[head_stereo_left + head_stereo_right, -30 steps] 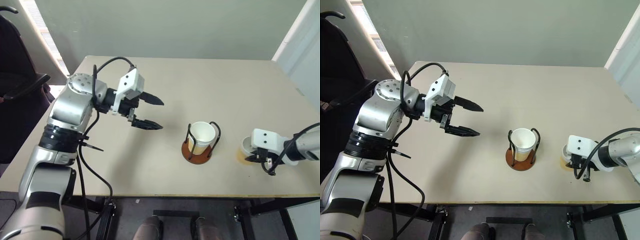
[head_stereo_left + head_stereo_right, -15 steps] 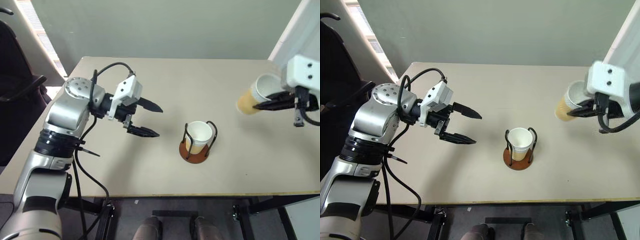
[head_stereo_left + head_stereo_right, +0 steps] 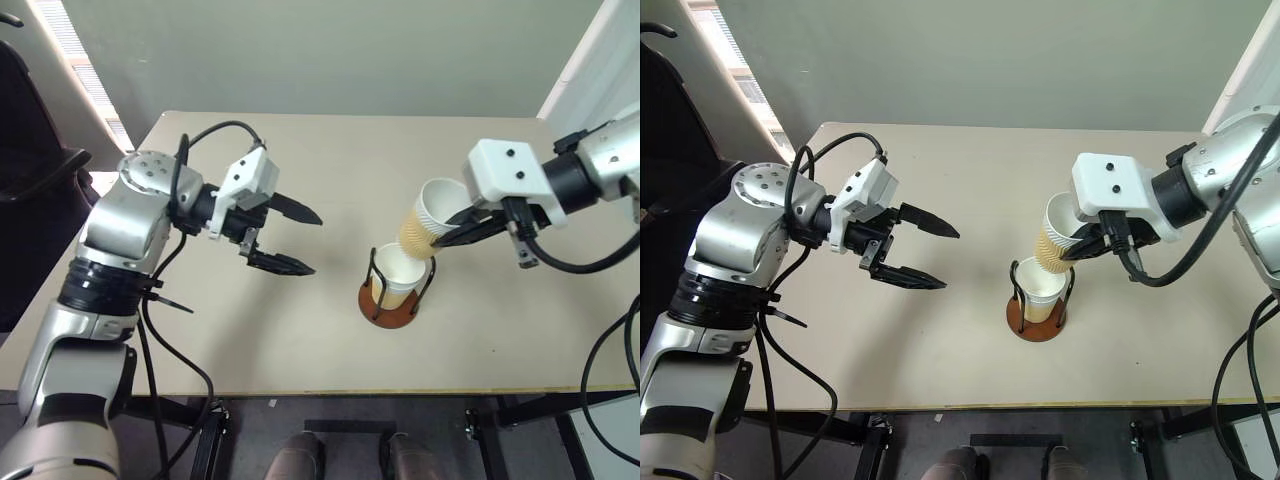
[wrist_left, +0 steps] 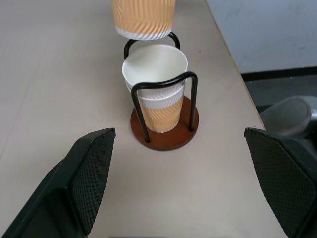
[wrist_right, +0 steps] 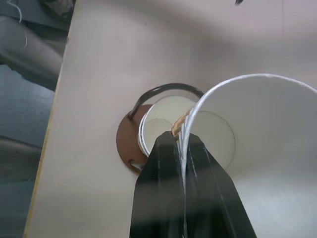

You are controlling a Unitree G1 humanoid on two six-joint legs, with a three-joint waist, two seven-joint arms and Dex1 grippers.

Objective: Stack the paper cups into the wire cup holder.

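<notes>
Tan paper cup (image 3: 428,222) pinched at its rim by right gripper (image 3: 447,234), tilted at one o'clock above wire cup holder (image 3: 392,300), left gripper (image 3: 296,240) spread, empty, at nine o'clock.

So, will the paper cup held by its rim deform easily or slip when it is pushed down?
The held paper cup probably flexes: thin wall pinched by the right gripper. It looks light and empty. Its ribbed sleeve likely resists slipping.
</notes>
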